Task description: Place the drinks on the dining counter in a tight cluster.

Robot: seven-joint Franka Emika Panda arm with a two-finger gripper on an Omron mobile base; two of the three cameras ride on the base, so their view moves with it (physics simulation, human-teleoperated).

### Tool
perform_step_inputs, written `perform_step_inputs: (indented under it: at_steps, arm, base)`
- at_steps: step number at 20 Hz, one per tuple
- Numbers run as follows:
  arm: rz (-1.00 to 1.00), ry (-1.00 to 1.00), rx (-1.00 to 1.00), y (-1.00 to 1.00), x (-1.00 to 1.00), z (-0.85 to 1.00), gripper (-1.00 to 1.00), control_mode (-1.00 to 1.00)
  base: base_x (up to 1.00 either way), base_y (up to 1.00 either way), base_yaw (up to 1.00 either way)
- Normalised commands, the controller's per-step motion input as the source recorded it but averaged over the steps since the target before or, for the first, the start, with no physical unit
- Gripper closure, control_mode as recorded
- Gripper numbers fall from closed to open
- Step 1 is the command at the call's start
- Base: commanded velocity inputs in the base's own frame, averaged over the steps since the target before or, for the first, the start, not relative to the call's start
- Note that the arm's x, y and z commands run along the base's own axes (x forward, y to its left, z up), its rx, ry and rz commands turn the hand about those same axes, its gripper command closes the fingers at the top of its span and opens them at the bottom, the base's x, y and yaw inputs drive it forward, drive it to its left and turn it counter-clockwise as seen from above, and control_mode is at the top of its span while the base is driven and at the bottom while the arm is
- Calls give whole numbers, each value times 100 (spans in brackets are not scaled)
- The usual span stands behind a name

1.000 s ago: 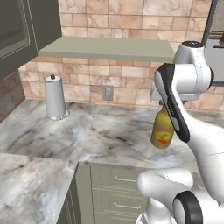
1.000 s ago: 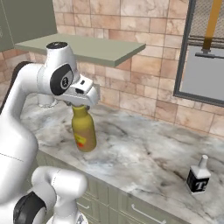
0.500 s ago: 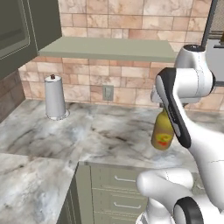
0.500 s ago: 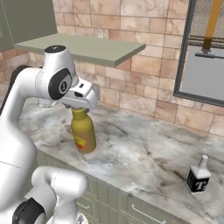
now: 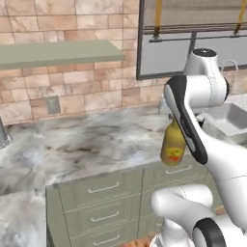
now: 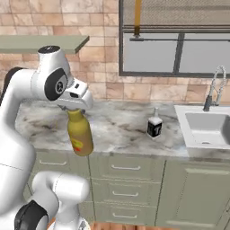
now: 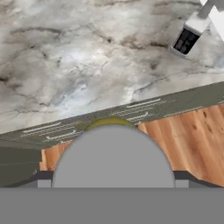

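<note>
My gripper (image 6: 76, 109) is clamped on the amber bottle (image 6: 80, 134) by its cap, hanging off the counter (image 6: 121, 130) edge; I should carry it upright, slowly, toward the island

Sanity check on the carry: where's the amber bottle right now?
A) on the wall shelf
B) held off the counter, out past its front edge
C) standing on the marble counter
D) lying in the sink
B: the amber bottle hangs under the gripper in front of the green drawers, with no surface under its base.
</note>
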Motion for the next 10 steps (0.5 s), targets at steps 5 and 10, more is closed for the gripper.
perform_step_inputs:
  at_steps: [5, 10]
  arm:
    - [0, 0, 0, 0, 0, 0, 100, 100]
    - [0, 0, 0, 0, 0, 0, 100, 100]
  base:
    - [-33, 3, -85]
    - [-2, -11, -86]
